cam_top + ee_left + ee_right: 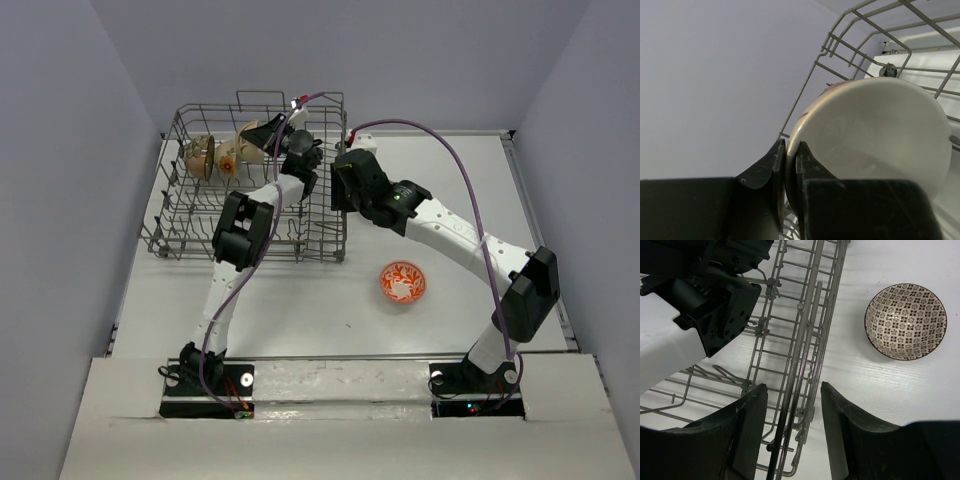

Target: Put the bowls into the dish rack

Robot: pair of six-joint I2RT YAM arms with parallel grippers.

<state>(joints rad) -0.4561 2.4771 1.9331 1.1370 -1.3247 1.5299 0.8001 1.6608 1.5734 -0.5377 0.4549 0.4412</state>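
Note:
The grey wire dish rack (pixel 250 255) stands at the back left. Two pale bowls (pixel 200 157) (pixel 230 160) stand on edge in its far left part. My left gripper (pixel 272 135) is shut on the rim of a brown bowl with a cream inside (pixel 875 135), held on edge above the rack's far part, one finger inside the rim, one outside. My right gripper (pixel 792 390) is open and empty, its jaws to either side of the rack's right wall (pixel 800 345). A brown-patterned bowl (pixel 905 321) lies on the table right of the rack. An orange-red bowl (pixel 402 282) lies further forward.
The rack's raised wire sides (pixel 805 85) stand close around the held bowl. The left arm (pixel 240 230) reaches over the rack's middle. Grey walls enclose the white table (pixel 300 310) on three sides.

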